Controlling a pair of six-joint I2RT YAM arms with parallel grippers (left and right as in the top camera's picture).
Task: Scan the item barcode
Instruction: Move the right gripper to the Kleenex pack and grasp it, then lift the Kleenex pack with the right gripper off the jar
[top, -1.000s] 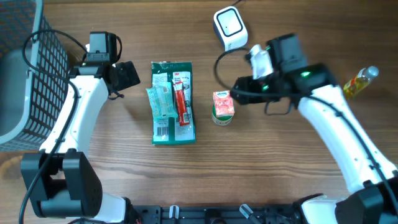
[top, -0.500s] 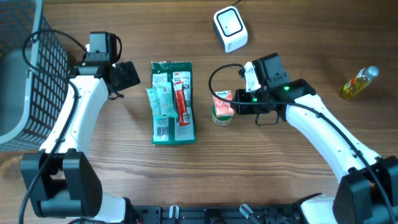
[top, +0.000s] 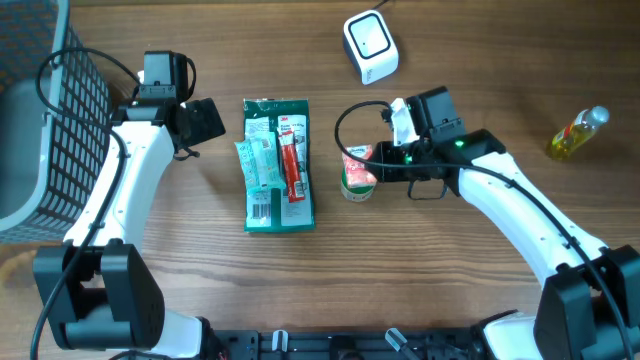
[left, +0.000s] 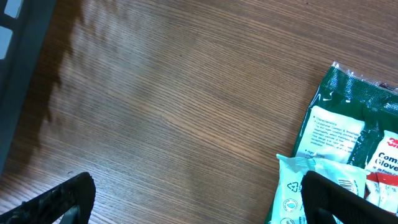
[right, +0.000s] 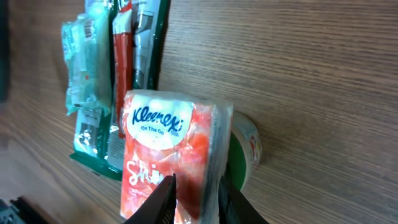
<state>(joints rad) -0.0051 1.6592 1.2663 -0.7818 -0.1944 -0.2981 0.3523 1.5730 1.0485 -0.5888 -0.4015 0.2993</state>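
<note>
A red and white Kleenex tissue pack (right: 168, 155) rests against a green and white tub (right: 244, 149). My right gripper (right: 196, 198) is part open around the pack's near edge, one finger on each face. From overhead, the pack (top: 357, 158) sits mid-table with the right gripper (top: 378, 165) at its right side. The white barcode scanner (top: 370, 45) stands at the back of the table, apart from the pack. My left gripper (top: 205, 120) hovers open left of the green packet (top: 278, 165); in its wrist view the left gripper (left: 199, 205) holds nothing.
The green packet carries a pale sachet (top: 258, 165) and a red stick pack (top: 291, 165). A dark wire basket (top: 40, 120) fills the far left. At the far right lies a small bottle of yellow liquid (top: 578, 132). A black cable (top: 345, 118) loops by the right wrist.
The right arm swung left and nearer to the tissue pack, and its jaws narrowed around it. The left arm has not moved.
</note>
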